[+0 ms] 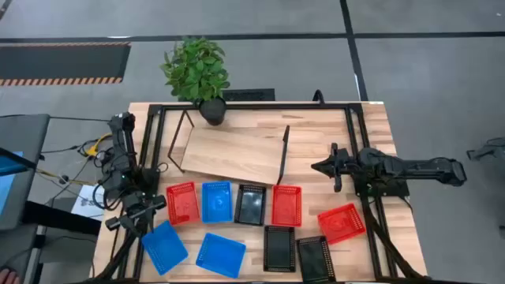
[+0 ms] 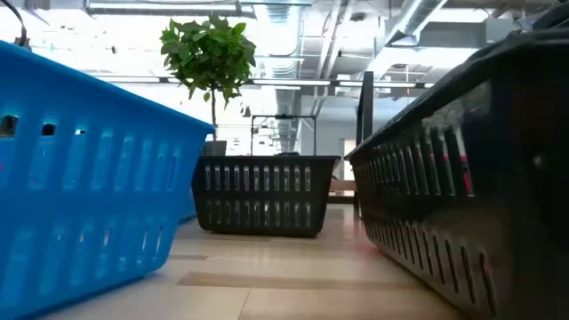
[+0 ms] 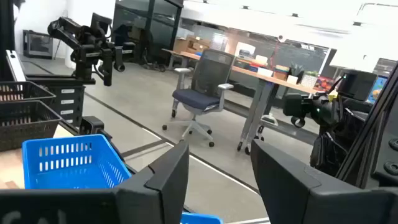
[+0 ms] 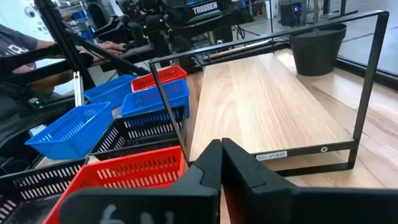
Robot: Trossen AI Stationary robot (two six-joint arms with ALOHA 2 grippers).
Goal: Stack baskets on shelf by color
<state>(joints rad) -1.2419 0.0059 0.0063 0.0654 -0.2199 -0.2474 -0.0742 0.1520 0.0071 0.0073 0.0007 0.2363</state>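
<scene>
Clenched on nothing, the right gripper point(image 4: 221, 163) hovers just beside a red rectangular plastic mesh basket point(image 1: 286, 205) and the light wooden shelf board with black end frames point(image 1: 233, 152). Left gripper point(image 3: 219, 168), fingers parted and empty, hangs above a blue mesh basket point(image 1: 164, 246) at the table's left edge.

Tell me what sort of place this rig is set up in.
Most likely an open-plan office or lab workspace: an office chair at long desks, exposed ceiling ducts, and a grey floor with hazard-striped tape around the plank table.
</scene>
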